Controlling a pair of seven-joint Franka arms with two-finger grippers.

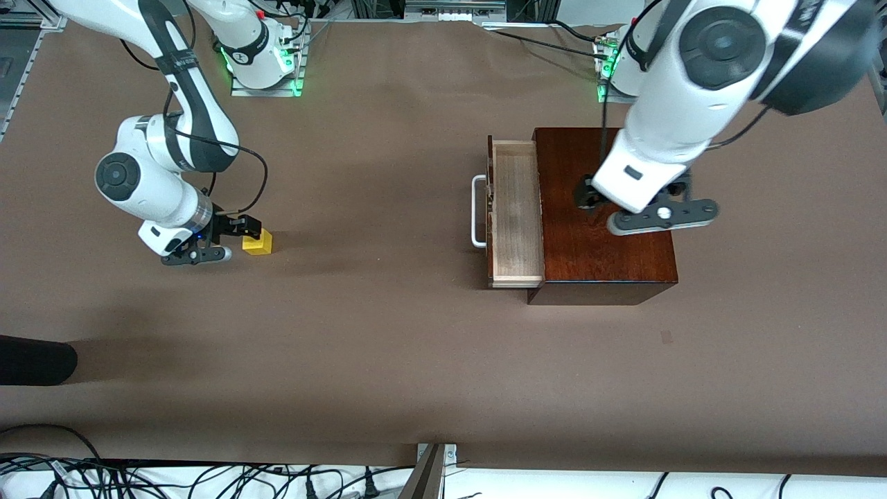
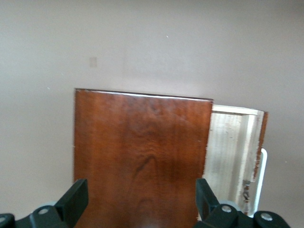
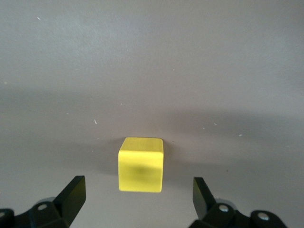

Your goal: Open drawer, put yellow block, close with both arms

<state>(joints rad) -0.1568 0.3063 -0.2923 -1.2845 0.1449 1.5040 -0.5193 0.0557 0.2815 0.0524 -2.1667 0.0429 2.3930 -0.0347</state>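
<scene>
The yellow block [image 1: 258, 242] [image 3: 141, 165] sits on the brown table toward the right arm's end. My right gripper [image 1: 235, 239] [image 3: 137, 197] is still above it, open, with the block just ahead of its fingertips and not between them. The drawer [image 1: 516, 211] [image 2: 235, 152] stands pulled out of the dark reddish-brown box [image 1: 603, 235] [image 2: 142, 152]. Its pale inside is bare, and its white handle [image 1: 477, 211] [image 2: 262, 175] points toward the right arm's end. My left gripper [image 1: 634, 193] [image 2: 140, 199] hovers open over the box's top, holding nothing.
A dark rounded object [image 1: 34, 360] lies at the table's edge at the right arm's end, nearer the front camera. Cables [image 1: 208, 482] and a metal bracket [image 1: 431, 471] run along the front edge. Bare brown table [image 1: 374, 229] stretches between block and drawer.
</scene>
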